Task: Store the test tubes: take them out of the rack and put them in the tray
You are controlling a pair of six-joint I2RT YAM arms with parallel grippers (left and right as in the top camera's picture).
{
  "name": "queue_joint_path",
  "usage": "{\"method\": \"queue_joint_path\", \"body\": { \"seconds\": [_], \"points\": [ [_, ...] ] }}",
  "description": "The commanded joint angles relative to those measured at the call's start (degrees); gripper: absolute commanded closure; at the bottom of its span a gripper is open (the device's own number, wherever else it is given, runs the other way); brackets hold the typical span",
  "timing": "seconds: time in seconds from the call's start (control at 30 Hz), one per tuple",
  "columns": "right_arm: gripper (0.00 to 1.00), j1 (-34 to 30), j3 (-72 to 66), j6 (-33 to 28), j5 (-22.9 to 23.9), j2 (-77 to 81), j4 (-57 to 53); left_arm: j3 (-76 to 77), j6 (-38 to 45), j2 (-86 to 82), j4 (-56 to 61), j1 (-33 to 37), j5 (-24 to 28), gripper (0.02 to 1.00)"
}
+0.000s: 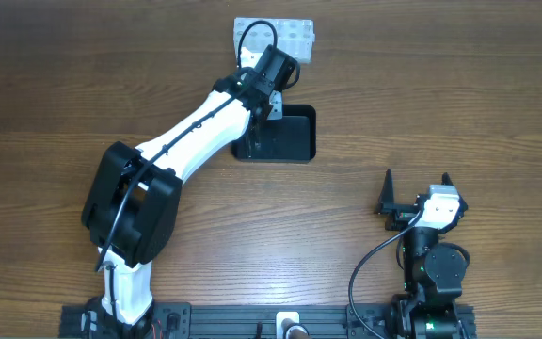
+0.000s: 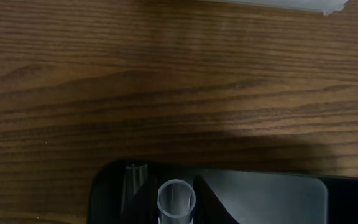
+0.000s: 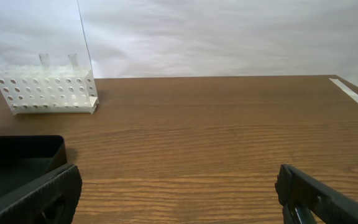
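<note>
Left gripper (image 1: 271, 80): clamped on a tube (image 2: 176, 210), which it held upright over the tray (image 2: 260, 193), at the edge facing the rack (image 3: 47, 93).
Tray: black, on the table (image 1: 459, 85), just beside the rack.
Rack: white, with two tubes (image 3: 44, 60) (image 3: 73, 60) standing in its back row.
Right gripper (image 1: 416, 179): fingers wide apart and holding nothing, raised near its own base, well apart from tray and rack.
</note>
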Motion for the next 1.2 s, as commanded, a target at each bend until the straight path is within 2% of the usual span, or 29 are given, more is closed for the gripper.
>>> {"method": "queue_joint_path", "body": {
  "seconds": [0.03, 0.43, 0.6, 0.77, 0.93, 1.13, 1.2],
  "points": [
    [0.009, -0.44, -0.52, 0.15, -0.42, -0.37, 0.02, -0.55, -0.85, 2.47, -0.02, -0.02, 0.42, 0.928],
    [0.009, -0.44, -0.52, 0.15, -0.39, -0.37, 0.02, -0.55, -0.83, 3.87, -0.02, -0.02, 1.49, 0.919],
    [0.009, -0.44, -0.52, 0.15, -0.39, -0.37, 0.02, -0.55, -0.83, 3.87, -0.02, -0.02, 1.46, 0.869],
    [0.009, -0.44, -0.52, 0.15, -0.39, -0.37, 0.02, -0.55, -0.81, 3.45, -0.02, -0.02, 0.39, 0.746],
    [0.007, -0.44, -0.52, 0.15, -0.39, -0.37, 0.02, -0.55, -0.11, -0.48, 0.00, -0.02, -2.40, 0.689],
    [0.009, -0.44, -0.52, 0.15, -0.39, -0.37, 0.02, -0.59, 7.65, -10.88, 2.69, 0.22, -9.88, 0.520],
    [0.009, -0.44, -0.52, 0.15, -0.42, -0.37, 0.02, -0.66, 11.61, -14.99, 5.11, 1.03, -10.62, 0.443]
  ]
}}
